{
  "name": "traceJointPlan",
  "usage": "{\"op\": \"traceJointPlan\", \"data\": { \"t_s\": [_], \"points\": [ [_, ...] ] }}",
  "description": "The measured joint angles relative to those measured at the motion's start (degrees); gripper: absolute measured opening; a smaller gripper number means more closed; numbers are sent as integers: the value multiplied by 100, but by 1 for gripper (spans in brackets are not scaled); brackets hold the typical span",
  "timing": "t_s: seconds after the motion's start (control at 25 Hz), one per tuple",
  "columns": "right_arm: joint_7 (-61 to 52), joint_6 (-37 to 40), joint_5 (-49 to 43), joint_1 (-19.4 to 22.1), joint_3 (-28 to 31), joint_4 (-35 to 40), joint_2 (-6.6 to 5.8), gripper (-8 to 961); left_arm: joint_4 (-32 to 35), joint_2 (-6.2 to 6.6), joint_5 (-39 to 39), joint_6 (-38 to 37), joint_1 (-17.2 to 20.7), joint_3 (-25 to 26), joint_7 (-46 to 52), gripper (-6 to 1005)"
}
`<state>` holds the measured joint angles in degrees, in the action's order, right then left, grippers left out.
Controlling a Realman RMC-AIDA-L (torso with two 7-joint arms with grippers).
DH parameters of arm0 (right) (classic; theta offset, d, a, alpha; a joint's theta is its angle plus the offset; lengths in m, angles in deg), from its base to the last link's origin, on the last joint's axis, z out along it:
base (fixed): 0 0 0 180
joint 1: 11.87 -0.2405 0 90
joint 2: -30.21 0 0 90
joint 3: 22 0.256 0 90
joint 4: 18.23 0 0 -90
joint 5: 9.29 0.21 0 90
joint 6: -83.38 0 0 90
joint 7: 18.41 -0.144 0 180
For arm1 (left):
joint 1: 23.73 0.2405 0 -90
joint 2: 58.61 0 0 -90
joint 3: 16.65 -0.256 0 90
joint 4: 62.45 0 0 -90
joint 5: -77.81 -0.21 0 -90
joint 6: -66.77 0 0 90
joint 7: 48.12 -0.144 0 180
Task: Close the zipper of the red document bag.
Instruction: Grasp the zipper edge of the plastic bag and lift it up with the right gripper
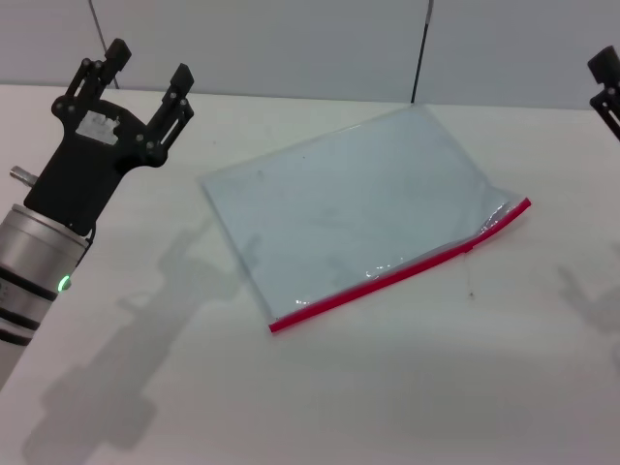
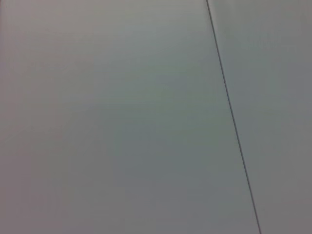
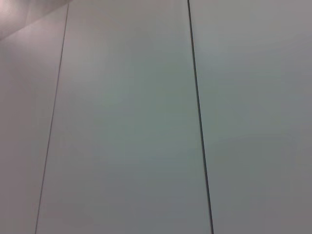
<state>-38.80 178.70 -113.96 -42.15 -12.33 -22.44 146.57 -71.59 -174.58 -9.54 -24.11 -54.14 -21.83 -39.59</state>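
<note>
The red document bag [image 1: 349, 208] lies flat on the white table, a translucent pale blue-grey pouch turned at an angle. Its zipper [image 1: 397, 276] is the thin red strip along the near long edge; near the right end the edge looks puckered and raised. My left gripper [image 1: 150, 70] is raised at the far left, open, holding nothing, well clear of the bag. Only a dark edge of my right gripper [image 1: 605, 82] shows at the far right of the head view. Both wrist views show only grey wall panels.
The white table [image 1: 407, 387] stretches around the bag. A grey panelled wall [image 1: 291, 44] stands behind the table's far edge. Shadows of both arms fall on the table at left and right.
</note>
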Motion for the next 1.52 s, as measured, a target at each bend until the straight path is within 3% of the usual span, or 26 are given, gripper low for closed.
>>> {"op": "traceJointPlan", "data": {
  "t_s": [0.52,0.72,0.96,1.52],
  "points": [
    [-421,-690,-1,-205,-108,44,-15,888,0,5,0,0,8,0,0,734],
    [-2118,-1633,-176,-610,-721,678,-36,889,10,5,0,0,17,0,-3,731],
    [-4235,-2877,-1188,-1053,-1158,1483,-34,889,17,5,-6,0,16,0,-7,728],
    [-6096,-4071,-3014,-1283,-1244,1969,-46,889,18,12,-53,0,4,0,-9,720]
  ]
}}
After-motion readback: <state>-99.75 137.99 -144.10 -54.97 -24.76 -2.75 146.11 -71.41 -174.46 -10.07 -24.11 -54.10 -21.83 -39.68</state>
